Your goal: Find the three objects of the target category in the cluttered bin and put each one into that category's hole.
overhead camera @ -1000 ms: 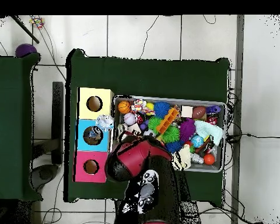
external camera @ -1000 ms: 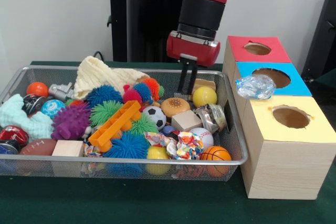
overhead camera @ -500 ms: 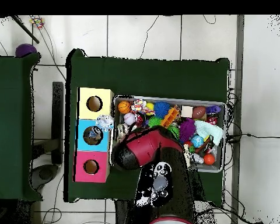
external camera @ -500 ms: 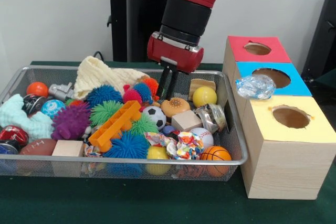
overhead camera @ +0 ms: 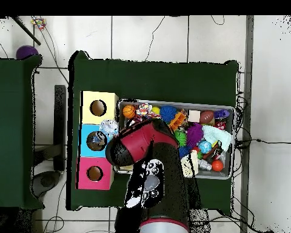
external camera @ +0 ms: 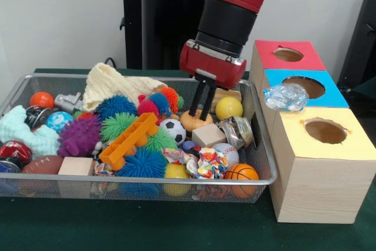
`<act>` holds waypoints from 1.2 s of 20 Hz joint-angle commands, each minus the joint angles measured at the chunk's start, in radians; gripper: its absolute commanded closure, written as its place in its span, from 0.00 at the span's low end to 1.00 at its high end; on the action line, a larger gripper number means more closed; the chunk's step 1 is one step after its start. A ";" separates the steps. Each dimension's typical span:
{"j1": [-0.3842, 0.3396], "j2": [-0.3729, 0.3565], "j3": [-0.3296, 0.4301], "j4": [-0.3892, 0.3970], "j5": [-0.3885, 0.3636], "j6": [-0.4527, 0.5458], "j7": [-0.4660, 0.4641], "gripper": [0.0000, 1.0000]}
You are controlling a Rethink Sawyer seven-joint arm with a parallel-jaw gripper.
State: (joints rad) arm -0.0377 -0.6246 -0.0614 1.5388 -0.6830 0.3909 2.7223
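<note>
My gripper (external camera: 200,113) hangs low in the wire bin (external camera: 265,163), its two fingers a little apart. Their tips are above a tan burger-shaped toy (external camera: 191,124), which they partly hide. A wooden cube (external camera: 208,134), a soccer ball (external camera: 173,130) and a yellow ball (external camera: 228,108) lie close around it. To the right stand three boxes with round holes: red (external camera: 288,54), blue (external camera: 311,86) and yellow (external camera: 325,130). In the overhead view the arm (overhead camera: 142,151) covers the gripper and that end of the bin.
A crumpled clear wrapper (external camera: 286,96) sits on the blue box's left edge. The bin holds spiky balls, an orange block (external camera: 127,140), a basketball (external camera: 241,173), a cream cloth (external camera: 108,83) and several other toys. The bin's right wall (external camera: 254,116) is a little way from the gripper.
The gripper swung left over the toys, then came back right, over the burger toy. Nothing in the bin has visibly shifted.
</note>
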 commanded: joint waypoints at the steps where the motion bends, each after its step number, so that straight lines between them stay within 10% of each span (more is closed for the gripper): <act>1: 0.043 0.038 0.046 -0.073 0.057 0.116 0.002 1.00; 24: 0.198 0.020 -0.114 0.070 0.098 -0.048 0.149 1.00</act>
State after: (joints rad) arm 0.1445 -0.6271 -0.1488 1.5234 -0.6123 0.3884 2.7223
